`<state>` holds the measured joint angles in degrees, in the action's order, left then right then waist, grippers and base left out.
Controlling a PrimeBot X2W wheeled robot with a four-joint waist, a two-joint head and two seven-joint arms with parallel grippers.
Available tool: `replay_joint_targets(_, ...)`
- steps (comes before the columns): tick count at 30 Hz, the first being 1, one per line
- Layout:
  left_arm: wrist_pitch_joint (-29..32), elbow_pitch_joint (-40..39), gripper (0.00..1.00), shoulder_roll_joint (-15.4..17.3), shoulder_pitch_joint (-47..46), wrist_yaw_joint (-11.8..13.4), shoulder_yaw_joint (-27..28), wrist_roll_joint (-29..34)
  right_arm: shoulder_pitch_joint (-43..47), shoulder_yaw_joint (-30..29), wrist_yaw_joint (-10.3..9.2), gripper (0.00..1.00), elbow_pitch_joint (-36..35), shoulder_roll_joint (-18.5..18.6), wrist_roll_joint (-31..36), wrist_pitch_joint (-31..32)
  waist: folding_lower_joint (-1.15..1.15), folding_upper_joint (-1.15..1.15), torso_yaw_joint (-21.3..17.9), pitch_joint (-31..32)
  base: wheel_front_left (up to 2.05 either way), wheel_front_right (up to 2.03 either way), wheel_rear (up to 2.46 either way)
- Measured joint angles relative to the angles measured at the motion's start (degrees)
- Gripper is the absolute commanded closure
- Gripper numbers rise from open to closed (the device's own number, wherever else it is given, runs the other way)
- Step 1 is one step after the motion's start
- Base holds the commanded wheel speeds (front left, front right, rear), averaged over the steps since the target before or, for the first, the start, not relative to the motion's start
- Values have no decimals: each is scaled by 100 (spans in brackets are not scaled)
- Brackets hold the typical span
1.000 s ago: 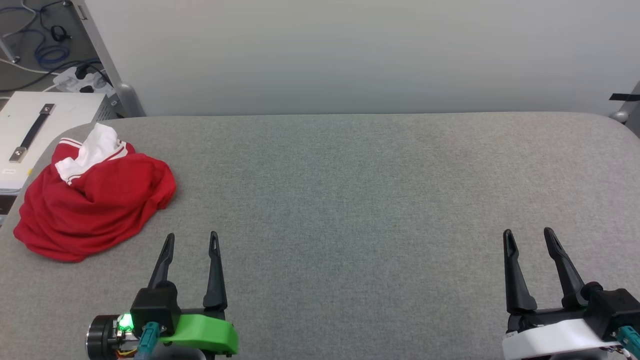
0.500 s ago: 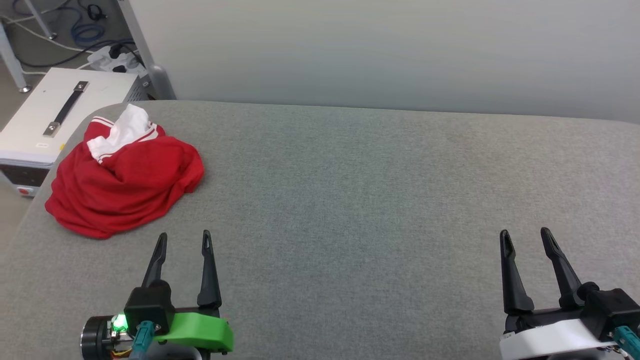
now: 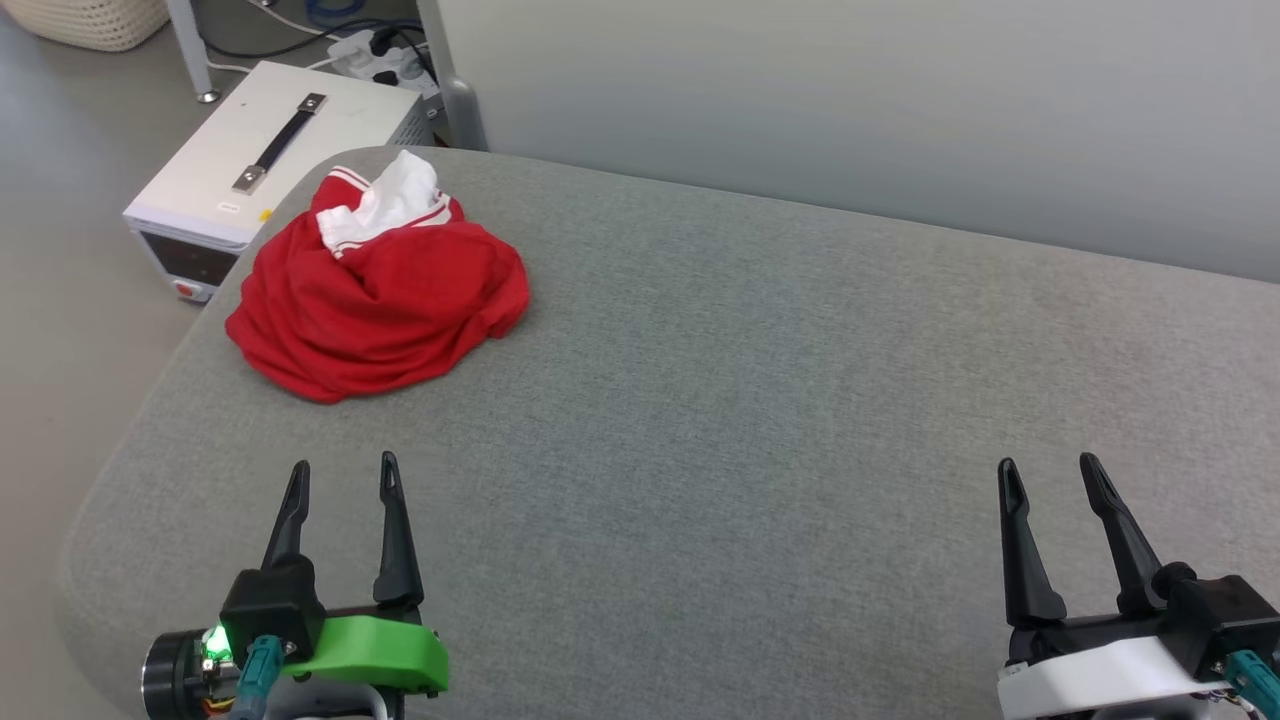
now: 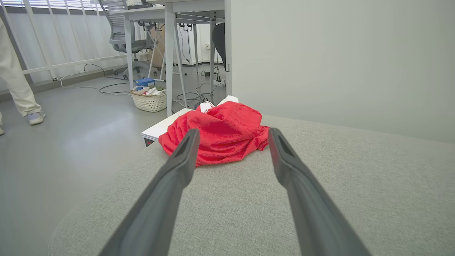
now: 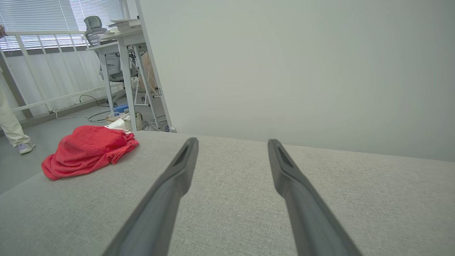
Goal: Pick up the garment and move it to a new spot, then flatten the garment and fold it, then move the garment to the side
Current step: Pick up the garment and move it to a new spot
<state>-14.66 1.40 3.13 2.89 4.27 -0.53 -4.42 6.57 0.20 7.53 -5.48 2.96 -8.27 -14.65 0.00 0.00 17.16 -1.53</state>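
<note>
Spreading across most of the head view is a grey fabric-covered desk (image 3: 760, 400) with rounded corners, backed by a plain pale wall (image 3: 850, 110). Beyond the desk's corner, in the upper left of the frame, a white metal box with a black strap handle (image 3: 330, 125) stands on the smooth grey floor (image 3: 70, 200), with a white power strip (image 3: 375, 48) and cables behind it. The left wrist view adds a cream woven basket (image 4: 149, 101), a grey office chair (image 4: 121, 32) by white-legged tables, and a person's pale trouser leg and shoe (image 4: 21, 92) at the left edge.

A small label (image 3: 228, 208) on the box top is too small to read.

The crumpled bright red T-shirt with a white sleeve and striped trim (image 3: 375, 300) lies heaped on the desk in the upper left of the head view, near that corner. The left end effector (image 3: 343, 466), on a green mount at the lower left, has its two dark fingers moderately spread and holds nothing, its tips short of the shirt. The right end effector (image 3: 1048, 465), on a white mount at the lower right, is spread about as far, empty, and well apart from the shirt.
</note>
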Motion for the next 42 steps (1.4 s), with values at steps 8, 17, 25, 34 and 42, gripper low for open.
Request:
replay_joint_targets(8, 0, 23, 0, 0, -43, 4, 126, -91, -33, 27, 0, 0, 2, -5, 5, 0, 0, 0, 596, -55, 0, 0, 0)
replay_joint_targets(17, 0, 42, 0, 0, -36, 9, 248, -186, -40, 52, 0, 0, 2, -11, 52, 0, 0, 0, 1144, -78, 0, 0, 0)
replay_joint_targets(25, 0, 64, 0, 0, -37, 27, 276, -465, -91, 110, 0, 0, -1, -13, 109, 0, 0, 0, 1303, -214, 0, 0, 0)
replay_joint_targets(34, 0, 352, 0, -2, -962, -608, 776, -693, -326, 199, 0, 0, -52, -15, 389, 0, 0, 0, 1116, -507, 0, 0, 0)
replay_joint_targets(42, 0, 1051, 0, 374, -2735, -1088, 1306, -824, -668, 348, 0, 0, -227, 183, 548, 0, 1, 0, 774, -997, 0, 0, 0)
